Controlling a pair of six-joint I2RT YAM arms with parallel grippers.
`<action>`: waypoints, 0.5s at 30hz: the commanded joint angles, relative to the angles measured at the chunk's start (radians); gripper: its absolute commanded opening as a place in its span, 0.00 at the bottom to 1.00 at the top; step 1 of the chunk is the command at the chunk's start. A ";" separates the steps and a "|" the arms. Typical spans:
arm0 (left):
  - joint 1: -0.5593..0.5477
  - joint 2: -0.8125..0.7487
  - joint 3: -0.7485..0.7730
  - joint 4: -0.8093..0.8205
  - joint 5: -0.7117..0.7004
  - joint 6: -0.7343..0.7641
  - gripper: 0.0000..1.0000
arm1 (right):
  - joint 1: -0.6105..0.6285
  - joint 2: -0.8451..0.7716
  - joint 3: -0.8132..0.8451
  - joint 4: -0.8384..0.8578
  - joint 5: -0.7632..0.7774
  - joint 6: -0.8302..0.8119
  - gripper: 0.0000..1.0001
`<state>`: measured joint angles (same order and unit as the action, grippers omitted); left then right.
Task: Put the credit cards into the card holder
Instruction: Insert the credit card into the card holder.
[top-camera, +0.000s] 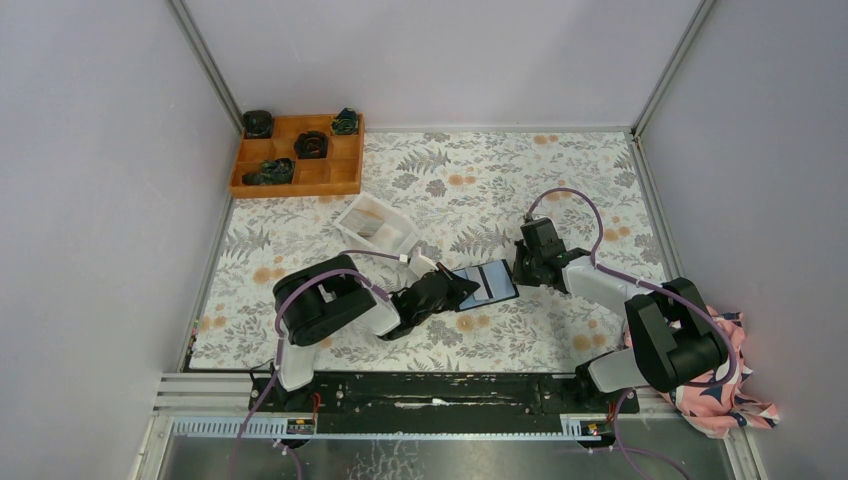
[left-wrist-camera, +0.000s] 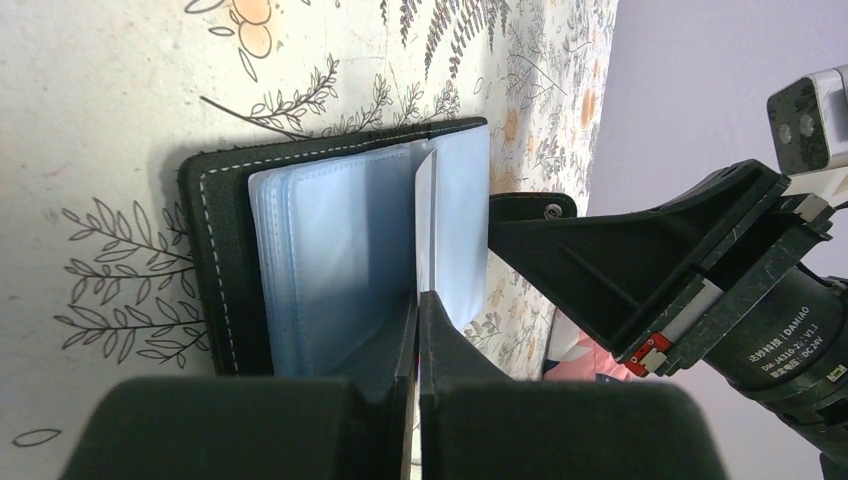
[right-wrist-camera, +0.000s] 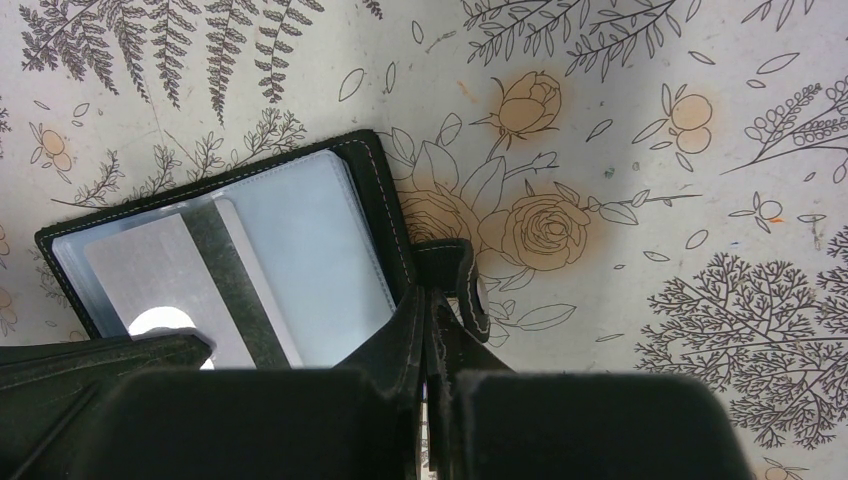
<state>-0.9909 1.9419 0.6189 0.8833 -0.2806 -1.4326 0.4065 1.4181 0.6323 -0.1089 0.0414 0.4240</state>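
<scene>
The black card holder (top-camera: 490, 283) lies open on the flowered table between both grippers, its pale bluish sleeves (left-wrist-camera: 330, 260) showing. My left gripper (top-camera: 462, 288) reaches in from the left, shut on a whitish credit card (left-wrist-camera: 425, 220) that stands edge-on at the sleeves. Seen in the right wrist view, this card (right-wrist-camera: 150, 265) lies over the holder's left half. My right gripper (right-wrist-camera: 430, 300) is shut on the holder's right edge, beside the clasp tab (right-wrist-camera: 462, 280). Other credit cards are in the white plastic tray.
A white plastic tray (top-camera: 378, 225) sits just behind the left arm. An orange compartmented box (top-camera: 296, 155) with dark objects stands at the back left. A pink patterned cloth (top-camera: 725, 390) lies by the right arm's base. Walls close in three sides.
</scene>
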 joint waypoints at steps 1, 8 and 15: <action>0.006 0.011 0.000 -0.038 -0.052 0.043 0.00 | 0.000 0.010 -0.009 0.020 -0.024 0.007 0.00; 0.005 0.042 0.022 -0.026 -0.032 0.044 0.00 | 0.000 0.010 -0.006 0.019 -0.028 0.010 0.00; -0.006 0.068 0.060 -0.050 -0.019 0.053 0.00 | 0.000 0.005 -0.005 0.015 -0.032 0.011 0.00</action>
<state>-0.9939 1.9656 0.6521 0.8825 -0.2832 -1.4212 0.4065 1.4181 0.6323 -0.1085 0.0402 0.4244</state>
